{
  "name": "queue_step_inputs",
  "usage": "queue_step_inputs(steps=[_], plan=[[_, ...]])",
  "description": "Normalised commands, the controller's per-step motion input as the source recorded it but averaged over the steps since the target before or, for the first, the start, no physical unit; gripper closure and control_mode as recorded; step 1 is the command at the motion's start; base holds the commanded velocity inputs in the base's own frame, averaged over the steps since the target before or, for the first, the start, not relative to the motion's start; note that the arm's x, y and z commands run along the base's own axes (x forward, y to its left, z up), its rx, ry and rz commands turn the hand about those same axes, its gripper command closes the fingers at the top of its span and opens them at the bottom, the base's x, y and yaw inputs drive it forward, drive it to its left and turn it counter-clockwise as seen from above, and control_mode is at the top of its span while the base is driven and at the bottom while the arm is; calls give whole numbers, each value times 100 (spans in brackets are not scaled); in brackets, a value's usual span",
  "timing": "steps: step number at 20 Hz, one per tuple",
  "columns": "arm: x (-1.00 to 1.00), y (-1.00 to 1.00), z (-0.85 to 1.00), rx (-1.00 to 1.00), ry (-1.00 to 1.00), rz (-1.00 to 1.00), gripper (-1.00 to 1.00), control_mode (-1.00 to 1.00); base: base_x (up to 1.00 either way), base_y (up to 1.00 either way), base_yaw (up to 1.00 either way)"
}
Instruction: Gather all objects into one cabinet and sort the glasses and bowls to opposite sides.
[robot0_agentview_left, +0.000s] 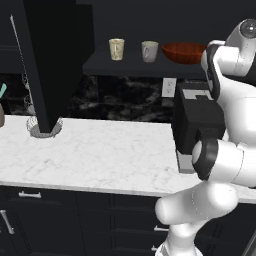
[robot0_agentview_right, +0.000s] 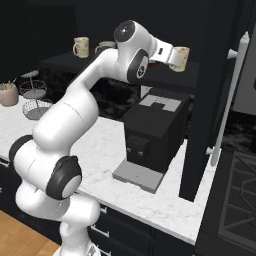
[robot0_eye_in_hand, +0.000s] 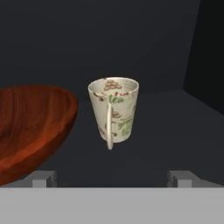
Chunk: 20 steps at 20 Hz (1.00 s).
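The white arm reached up and forward from the base, its wrist level with the cabinet shelf. The gripper faced into the cabinet with its fingers spread wide and nothing between them. Just ahead of it stood a cream tumbler with a handle and speckled print, upright on the shelf, close beside the red-brown bowl; whether the two touched was hard to tell. In the left base view another tumbler and a greyish-white cup stood apart on the shelf, left of the bowl, whose right edge was hidden by the arm. What those two cups held could not be made out.
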Motion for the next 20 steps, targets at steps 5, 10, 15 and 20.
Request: queue_step_inputs(steps=[5,10,15,20], plan=[[19,-25,-2,0,1,0,-100,-100,0,0,0],[15,-26,-3,0,1,0,-100,-100,0,0,0],[11,-6,-5,0,1,0,-100,-100,0,0,0],[5,-1,0,1,0,0,-100,-100,0,0,0]])
